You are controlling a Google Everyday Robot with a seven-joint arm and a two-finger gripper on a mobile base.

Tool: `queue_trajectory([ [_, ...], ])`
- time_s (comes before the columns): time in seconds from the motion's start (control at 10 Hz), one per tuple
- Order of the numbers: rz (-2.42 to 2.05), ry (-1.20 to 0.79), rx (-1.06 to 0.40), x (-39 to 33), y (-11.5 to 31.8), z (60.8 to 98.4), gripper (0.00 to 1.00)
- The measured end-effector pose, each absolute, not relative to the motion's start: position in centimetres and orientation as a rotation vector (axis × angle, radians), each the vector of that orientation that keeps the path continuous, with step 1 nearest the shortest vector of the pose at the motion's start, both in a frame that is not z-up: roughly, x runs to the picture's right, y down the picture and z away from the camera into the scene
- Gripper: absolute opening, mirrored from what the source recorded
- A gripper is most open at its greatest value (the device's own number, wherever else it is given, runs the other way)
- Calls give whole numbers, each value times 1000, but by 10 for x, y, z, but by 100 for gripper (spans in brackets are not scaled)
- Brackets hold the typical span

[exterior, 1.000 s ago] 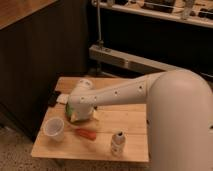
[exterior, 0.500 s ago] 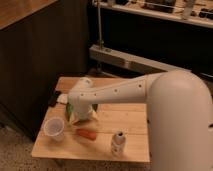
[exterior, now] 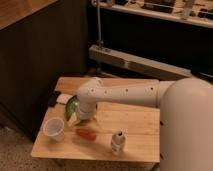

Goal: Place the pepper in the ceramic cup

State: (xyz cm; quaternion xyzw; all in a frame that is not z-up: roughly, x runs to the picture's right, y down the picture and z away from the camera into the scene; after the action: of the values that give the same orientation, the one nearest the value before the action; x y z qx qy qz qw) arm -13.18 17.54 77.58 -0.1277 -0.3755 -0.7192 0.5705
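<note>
The orange-red pepper (exterior: 86, 134) lies on the wooden table (exterior: 130, 120), near its front edge. To its left stands the white ceramic cup (exterior: 53, 128), upright and empty as far as I can see. My white arm reaches in from the right, and its wrist bends down over the table just above and behind the pepper. The gripper (exterior: 75, 118) hangs at the arm's end, between the cup and the pepper, in front of a green bowl (exterior: 71, 106).
A small white bottle-shaped shaker (exterior: 117, 142) stands to the right of the pepper. A white card and a dark object (exterior: 54, 99) lie at the table's left edge. A metal rail and shelf run behind the table. A dark wall stands on the left.
The arm's wrist has turned a little. The pepper, cup and shaker have stayed where they were.
</note>
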Motion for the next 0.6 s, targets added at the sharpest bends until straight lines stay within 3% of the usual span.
queue_trajectory([
  [0.2,-1778,-887,-357,-137,186,774,80],
  [0.6,-1995,-946,-341,-147,199,763,80],
])
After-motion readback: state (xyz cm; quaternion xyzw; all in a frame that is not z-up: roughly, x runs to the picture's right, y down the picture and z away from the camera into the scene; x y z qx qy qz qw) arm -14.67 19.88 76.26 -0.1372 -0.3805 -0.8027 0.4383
